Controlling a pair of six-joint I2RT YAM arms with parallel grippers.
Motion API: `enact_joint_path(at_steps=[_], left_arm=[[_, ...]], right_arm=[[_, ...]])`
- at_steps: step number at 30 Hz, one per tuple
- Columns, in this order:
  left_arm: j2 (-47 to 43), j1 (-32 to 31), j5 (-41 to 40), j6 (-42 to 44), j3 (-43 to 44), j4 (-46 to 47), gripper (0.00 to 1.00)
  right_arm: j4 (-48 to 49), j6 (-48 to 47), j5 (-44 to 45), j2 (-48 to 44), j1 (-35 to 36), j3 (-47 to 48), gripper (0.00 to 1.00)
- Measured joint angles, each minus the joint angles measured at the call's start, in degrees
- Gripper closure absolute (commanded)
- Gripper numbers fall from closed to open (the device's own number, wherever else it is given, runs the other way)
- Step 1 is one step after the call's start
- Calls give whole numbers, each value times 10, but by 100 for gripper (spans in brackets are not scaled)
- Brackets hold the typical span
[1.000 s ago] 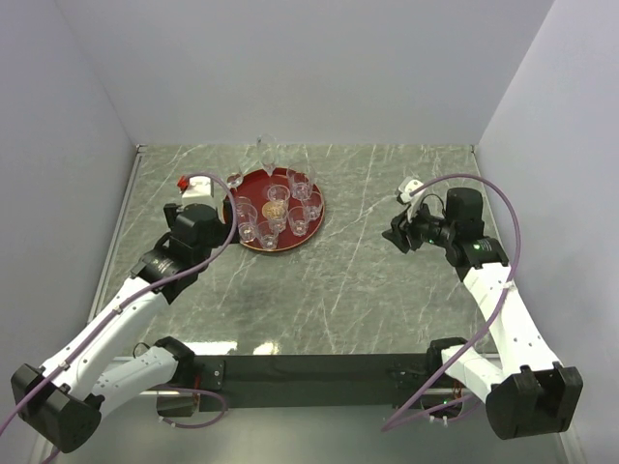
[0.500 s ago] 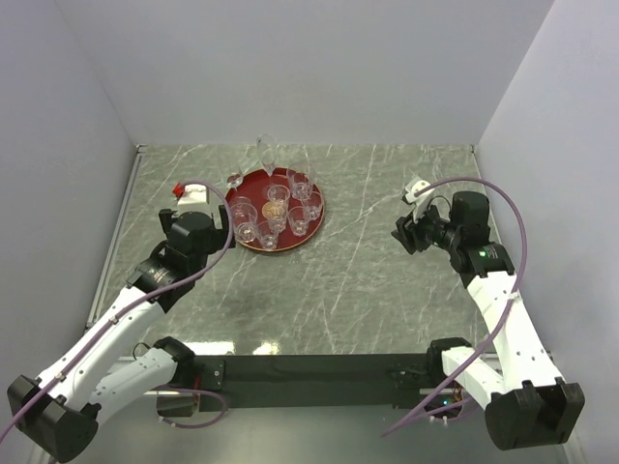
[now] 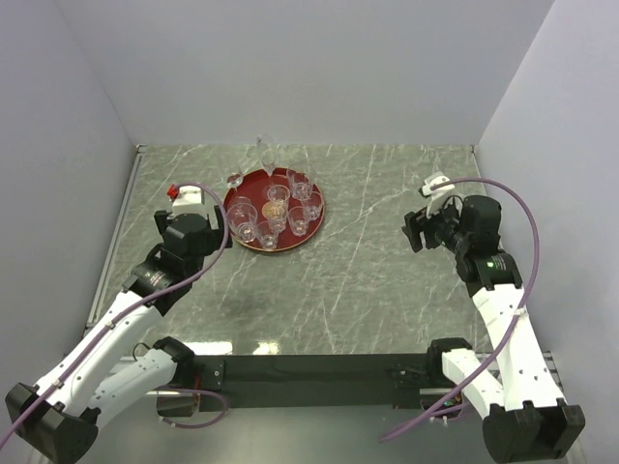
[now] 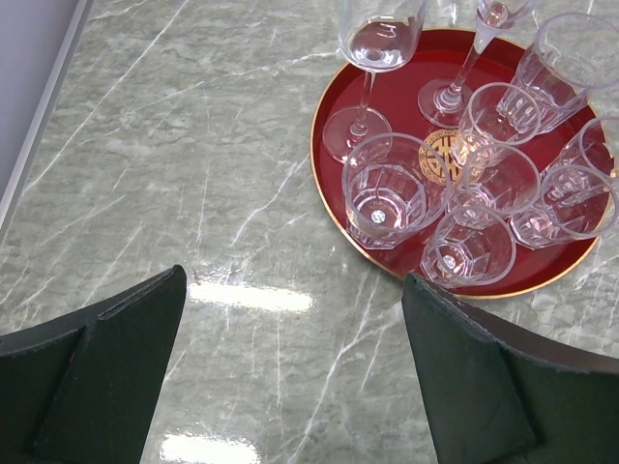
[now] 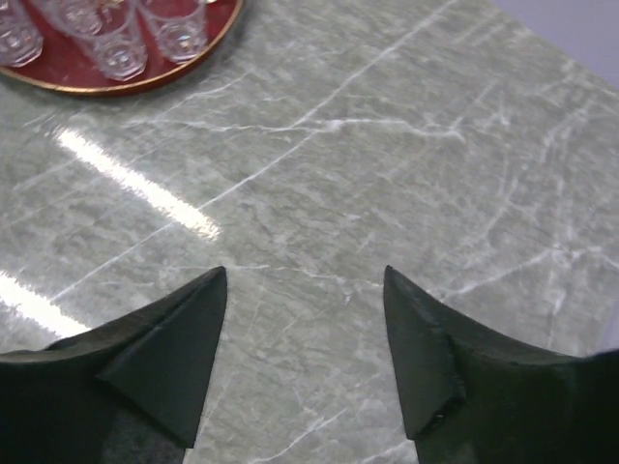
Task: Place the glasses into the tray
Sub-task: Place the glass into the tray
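Note:
The round dark-red tray (image 3: 253,187) with a gold emblem sits at the back left of the marble table. All the clear glasses (image 3: 276,215) that I see stand inside its rim. In the left wrist view the tray (image 4: 406,106) holds several short tumblers (image 4: 387,198) and two stemmed glasses (image 4: 372,48). My left gripper (image 3: 211,230) hovers just left of the tray, open and empty (image 4: 290,290). Far off at the right, my right gripper (image 3: 414,232) is open over bare marble (image 5: 305,275). The tray's edge (image 5: 68,72) shows at the upper left of the right wrist view.
The table's left metal edge (image 4: 39,116) runs close to my left arm. Grey walls close in the table at the back and both sides. Marble (image 3: 368,261) stretches between the tray and my right gripper.
My left arm has barely moved beside the tray. My right arm has swung right and back, and its jaws have spread wider.

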Motion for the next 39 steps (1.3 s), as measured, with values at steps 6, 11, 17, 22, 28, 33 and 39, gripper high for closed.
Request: enact_joint_path(at_steps=[6, 11, 17, 22, 28, 33, 39], left_arm=[[-4, 5, 0, 0, 0, 0, 1], [-5, 10, 0, 0, 0, 0, 0], [-5, 11, 0, 0, 0, 0, 1], [-5, 13, 0, 0, 0, 0, 1], [-5, 14, 0, 0, 0, 0, 1], [-5, 15, 0, 0, 0, 0, 1], [-5, 15, 0, 0, 0, 0, 1]], right_arm=[[24, 57, 59, -23, -2, -7, 5], [43, 110, 107, -39, -5, -20, 3], [66, 162, 159, -40, -5, -26, 2], [78, 202, 207, -45, -6, -29, 1], [88, 231, 235, -52, -7, -30, 1], [92, 240, 243, -54, -7, -37, 1], [97, 240, 258, -55, -7, -45, 1]])
